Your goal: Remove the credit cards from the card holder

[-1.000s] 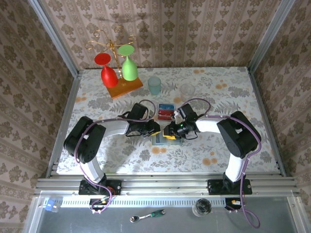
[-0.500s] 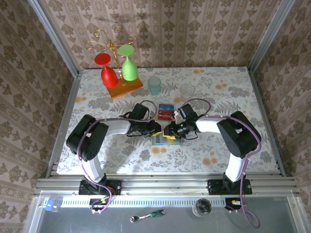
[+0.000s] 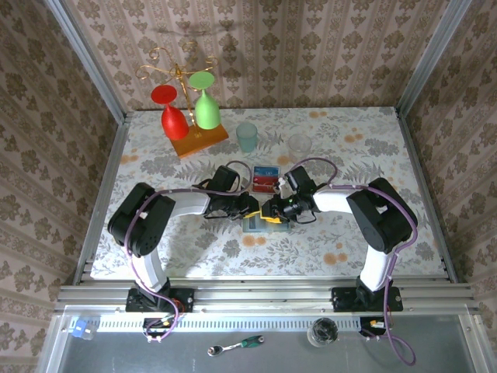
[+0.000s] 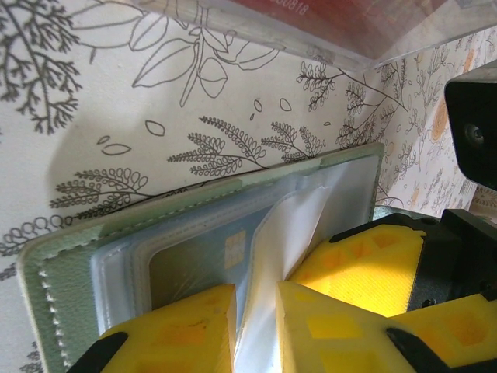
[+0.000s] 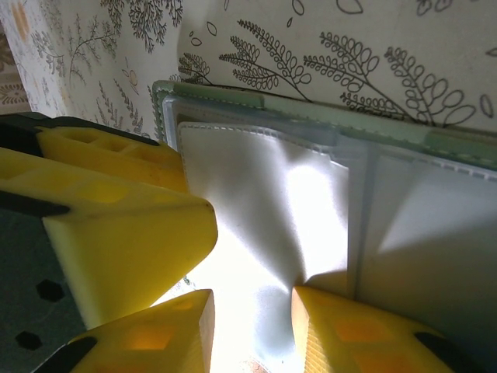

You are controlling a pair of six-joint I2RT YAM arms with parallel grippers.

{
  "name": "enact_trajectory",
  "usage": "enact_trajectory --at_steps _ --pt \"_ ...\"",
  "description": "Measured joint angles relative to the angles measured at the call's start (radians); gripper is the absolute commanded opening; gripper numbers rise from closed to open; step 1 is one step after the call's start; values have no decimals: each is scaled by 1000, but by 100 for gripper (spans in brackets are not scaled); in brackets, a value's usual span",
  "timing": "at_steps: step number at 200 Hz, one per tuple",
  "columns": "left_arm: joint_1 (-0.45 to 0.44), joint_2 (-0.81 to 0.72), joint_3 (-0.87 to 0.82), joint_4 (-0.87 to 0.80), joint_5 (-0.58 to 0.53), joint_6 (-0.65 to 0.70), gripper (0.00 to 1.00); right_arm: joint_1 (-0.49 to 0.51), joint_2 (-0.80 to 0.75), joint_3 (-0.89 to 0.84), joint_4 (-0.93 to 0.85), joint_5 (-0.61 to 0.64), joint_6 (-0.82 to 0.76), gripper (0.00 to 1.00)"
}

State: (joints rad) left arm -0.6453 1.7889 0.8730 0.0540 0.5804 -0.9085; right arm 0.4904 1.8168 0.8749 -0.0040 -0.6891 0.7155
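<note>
The pale grey-green card holder (image 3: 254, 225) lies open at the table's centre, and both grippers meet over it. My left gripper (image 3: 247, 207) is part open around a clear plastic sleeve of the card holder (image 4: 70, 256), the leaf standing up between its yellow fingers (image 4: 178, 330). A card (image 4: 194, 260) with a chip sits in the sleeve beside it. My right gripper (image 3: 271, 211) is open, its fingertips (image 5: 342, 318) pressing on the white sleeves of the card holder (image 5: 435, 233). Red and blue credit cards (image 3: 265, 179) lie on the table just behind; a red card's edge (image 4: 311, 12) shows in the left wrist view.
A teal cup (image 3: 247, 137) and a clear glass (image 3: 300, 144) stand behind the cards. At the back left a gold rack on an orange base (image 3: 200, 141) holds a red wine glass (image 3: 172, 116) and a green one (image 3: 206, 107).
The left arm's elbow has shifted slightly to the right. Both grippers stay at the card holder, with no clear change in grip.
</note>
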Motion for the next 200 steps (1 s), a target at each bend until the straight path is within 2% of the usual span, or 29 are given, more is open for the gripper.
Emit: enact_trajectory --at_steps 124,200 --pt "-29 -30 -23 39 0 -49 20 -3 -67 -53 23 -11 51 33" --pt "-51 -54 -23 43 3 -61 21 -8 -246 -51 -26 47 40 33"
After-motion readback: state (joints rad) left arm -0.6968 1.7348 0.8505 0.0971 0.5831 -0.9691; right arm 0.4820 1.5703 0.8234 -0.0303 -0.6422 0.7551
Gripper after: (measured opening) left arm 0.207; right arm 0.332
